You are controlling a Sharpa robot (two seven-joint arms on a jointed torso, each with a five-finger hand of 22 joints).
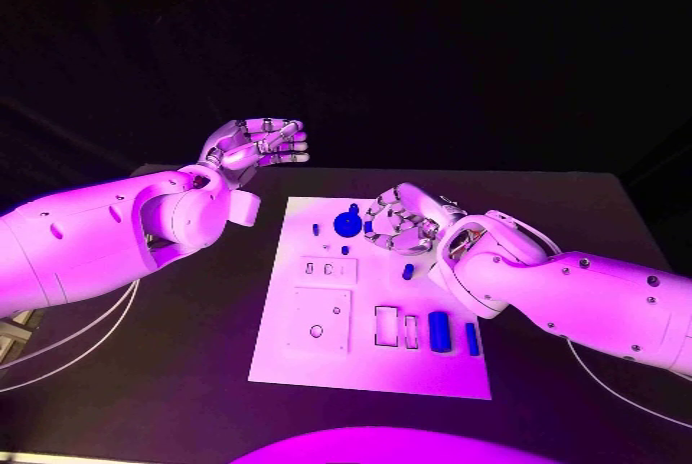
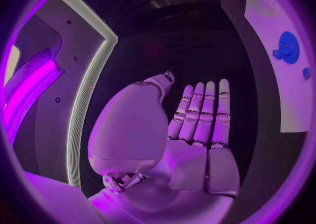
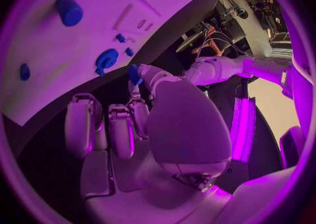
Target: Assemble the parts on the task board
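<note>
1. Your right robot hand hovers over the far end of the white board, pinching a small blue piece at its fingertips. Lower it slowly and straight toward its seat near the round blue disc.
2. Your left robot hand is flat, fingers together, holding nothing, raised off the counter beyond the board's far left corner.
3. Mind the blue blocks near the board's near edge; bare counter lies either side.
</note>
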